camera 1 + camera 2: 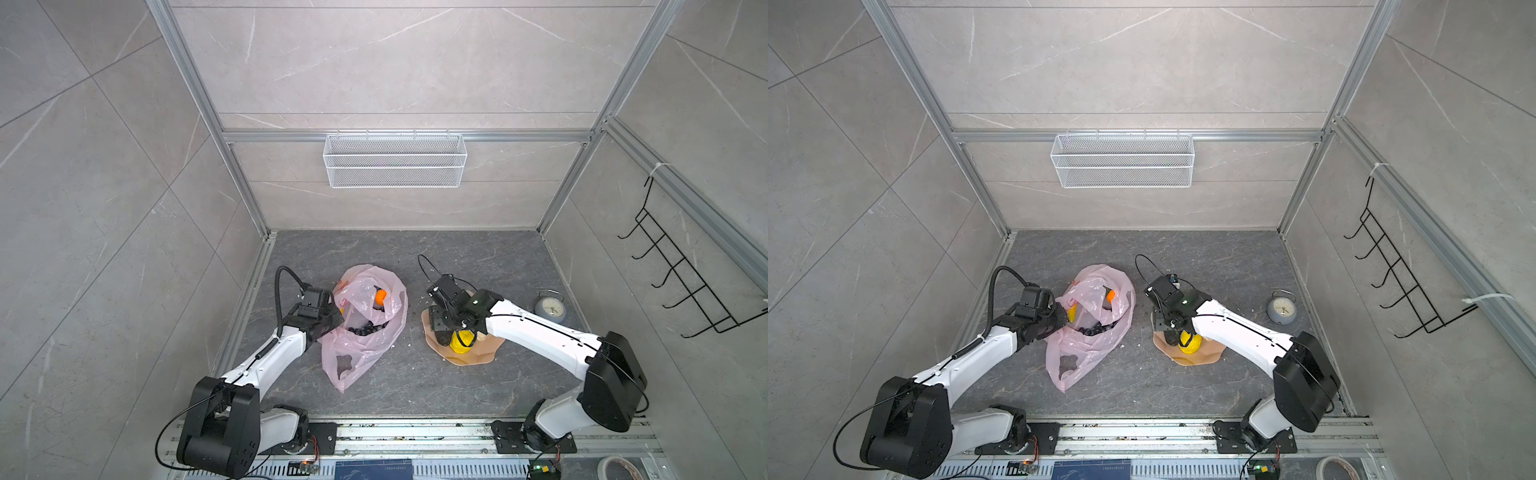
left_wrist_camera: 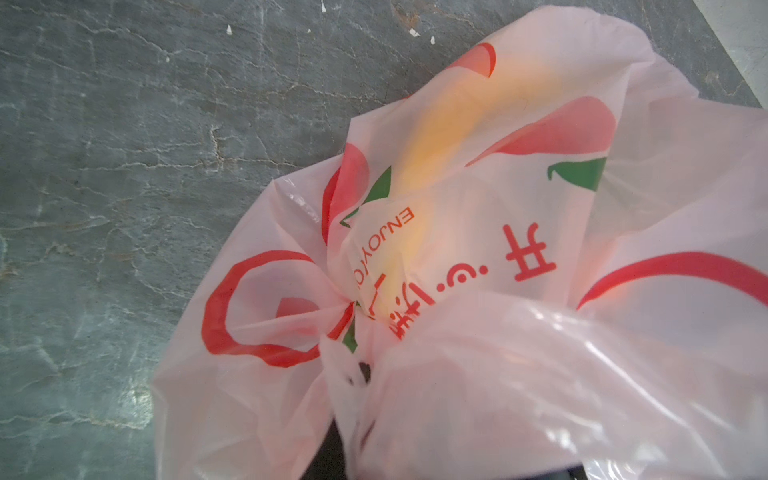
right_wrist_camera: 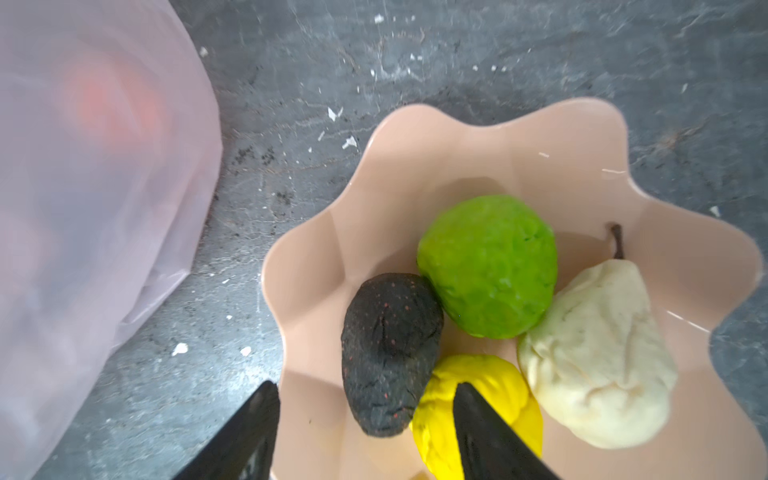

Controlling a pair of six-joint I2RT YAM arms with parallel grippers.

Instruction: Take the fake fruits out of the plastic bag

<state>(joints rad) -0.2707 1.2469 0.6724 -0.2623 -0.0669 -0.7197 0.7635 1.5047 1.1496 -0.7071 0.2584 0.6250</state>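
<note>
**Four fruits on the plate, the rest in the bag**

The bag (image 1: 365, 320) (image 1: 1092, 332) lies crumpled on the table (image 1: 457, 257), left of centre in both top views, with its mouth gaping upward. The left gripper (image 1: 333, 322) (image 1: 1061, 320) sits at the bag's left edge, pressed together on a pinch of film. In the left wrist view the pink plastic (image 2: 519, 353) draws into tight pleats toward it, and the fingers themselves are hidden under the film.

Inside the bag, an orange (image 1: 380, 296) (image 1: 1110, 295) shows at the far side of the mouth. The grapes (image 1: 365, 329) (image 1: 1096, 329) lie dark along its near side. The banana (image 2: 440, 137) is a long yellow blur behind the film in the left wrist view.

Right of the bag, and apart from it, sits the plate (image 1: 482, 355) (image 1: 1206, 356) (image 3: 374, 187). The right gripper (image 1: 442, 332) (image 1: 1169, 332) (image 3: 365, 386) hangs over the plate's bag-side edge, jaws spread wide and gripping nothing.

In the right wrist view one finger stands over the table just outside the rim, and the other crosses in front of the lemon (image 3: 498, 382) (image 1: 459, 345). The dark piece (image 3: 390, 332) lies on the plate between the fingers, touching the lemon and the green piece (image 3: 488, 266). The pear (image 3: 594, 357) rests against the green piece.

A clock (image 1: 550, 309) (image 1: 1281, 311) stands on the table right of the plate.
</note>
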